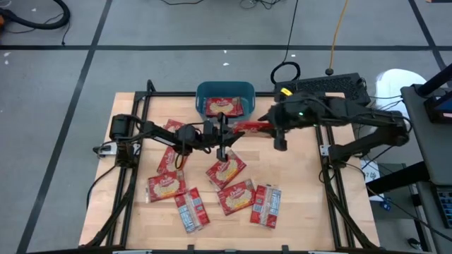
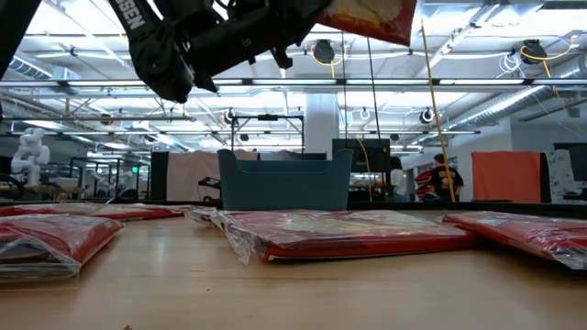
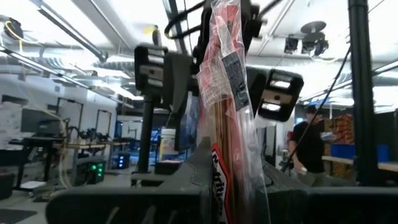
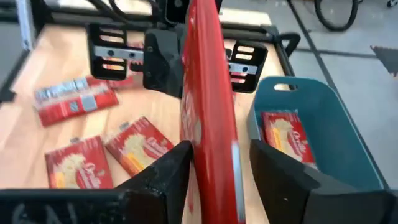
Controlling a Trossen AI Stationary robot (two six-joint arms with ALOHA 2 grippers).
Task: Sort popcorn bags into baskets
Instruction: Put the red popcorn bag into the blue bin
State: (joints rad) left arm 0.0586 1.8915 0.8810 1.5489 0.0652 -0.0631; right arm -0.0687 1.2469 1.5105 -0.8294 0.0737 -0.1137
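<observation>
Right gripper fingers spread either side of held popcorn bag, not pinching | left gripper clenched on bag's far end | basket just beside right fingers | risk: bag is dropped short if released before right fingers close.

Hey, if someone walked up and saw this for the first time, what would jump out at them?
First, the red bag held in the air between both arms just in front of the teal tub: the left claw is shut on one end, and the right claw straddles the other. Next, the red bags scattered over the wooden table, with one already in the tub.
</observation>
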